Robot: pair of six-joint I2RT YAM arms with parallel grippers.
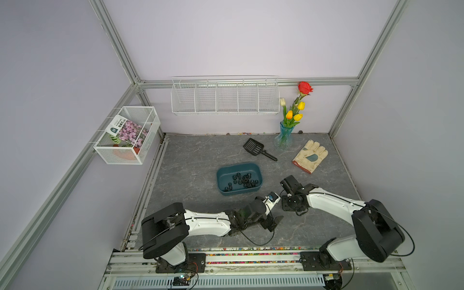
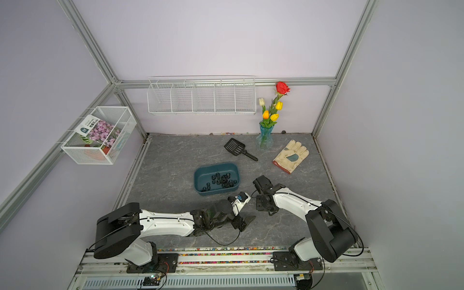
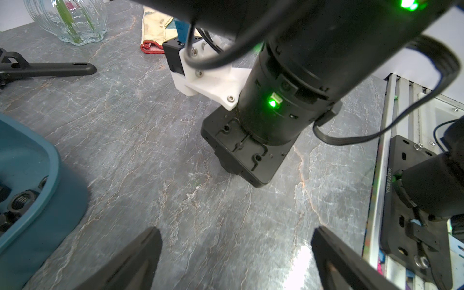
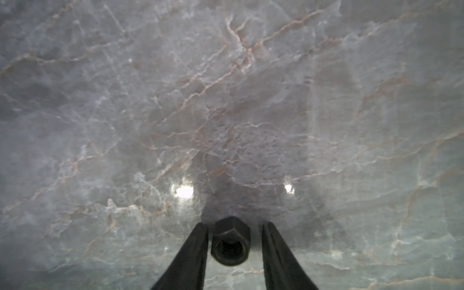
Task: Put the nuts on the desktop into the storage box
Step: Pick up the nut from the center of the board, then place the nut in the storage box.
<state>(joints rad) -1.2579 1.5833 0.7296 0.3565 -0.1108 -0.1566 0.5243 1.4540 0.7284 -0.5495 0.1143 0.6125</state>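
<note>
The left fingers (image 3: 140, 256) hang spread wide and empty over the near tabletop (image 3: 155, 140). Just right of them, the right fingers (image 4: 193, 251) straddle one black hex nut (image 4: 231, 242), its round hole showing, without pinching it. Farther left, the teal box (image 1: 236, 167) holds the other nuts (image 1: 242, 180).

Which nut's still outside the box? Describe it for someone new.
Find the teal storage box in the middle of the desktop, then the right gripper pointing down beside it on the robot's right. The nut is the black hex piece between its jaws, lying on the stone, while the other nuts sit inside the box.
</note>
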